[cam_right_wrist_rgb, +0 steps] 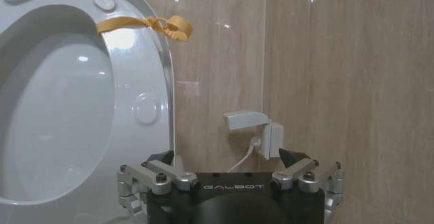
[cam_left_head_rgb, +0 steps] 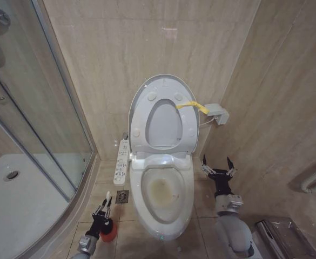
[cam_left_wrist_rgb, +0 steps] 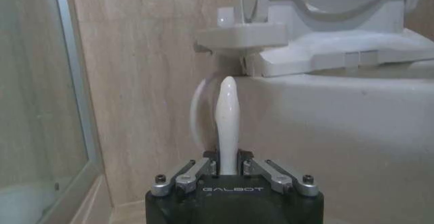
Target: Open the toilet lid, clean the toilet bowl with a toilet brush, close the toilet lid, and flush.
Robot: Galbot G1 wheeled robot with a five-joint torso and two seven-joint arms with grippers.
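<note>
Left tool (cam_left_head_rgb: pixel 105 204) clamped on the toilet brush (cam_left_wrist_rgb: pixel 226 127) handle, low beside the toilet bowl (cam_left_head_rgb: pixel 163 200). Toilet lid (cam_left_head_rgb: pixel 163 110) already raised. Right tool (cam_left_head_rgb: pixel 218 166) spread open, idle. Next, judged: let go of brush.

The tiled floor (cam_left_head_rgb: pixel 205 202) carries the white toilet bowl (cam_left_head_rgb: pixel 166 213) at its middle. On the robot's left of the bowl, a square metal floor drain (cam_left_head_rgb: pixel 122 196) sits beside it, and a red brush holder cup (cam_left_head_rgb: pixel 109 231) stands nearby.
</note>
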